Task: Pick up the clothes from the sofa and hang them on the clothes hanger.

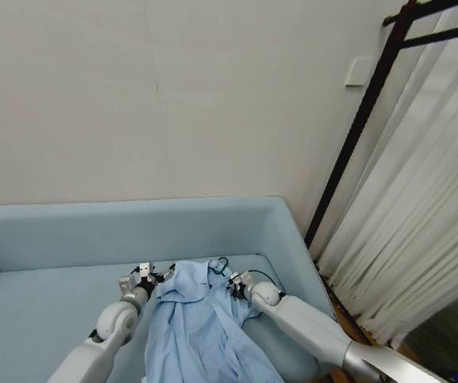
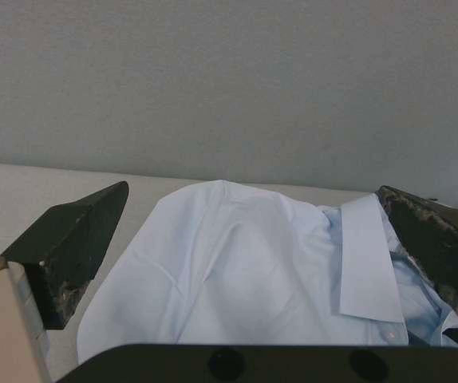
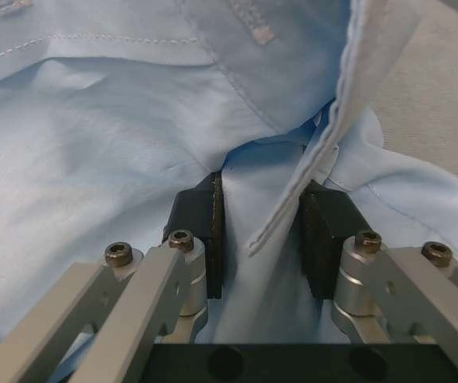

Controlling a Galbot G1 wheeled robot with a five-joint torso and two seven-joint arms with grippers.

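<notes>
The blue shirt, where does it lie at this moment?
In the head view the blue shirt lies on the sofa seat near its right end, between the left gripper and the right gripper.

Left gripper (image 1: 144, 273) fingers (image 2: 77, 239) spread wide; right gripper (image 1: 233, 281) fingers (image 3: 203, 231) pinched close.

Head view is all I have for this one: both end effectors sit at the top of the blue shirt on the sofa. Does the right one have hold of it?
Observer: Yes. The right end effector is closed on a fold of the shirt, right beside the collar.
Operator: And the left one?
Observer: The left end effector is wide open, and the shirt lies between its spread fingers, not pinched.
Operator: Where is the collar relative to it?
Observer: The collar flap lies close against one of its fingers.
</notes>
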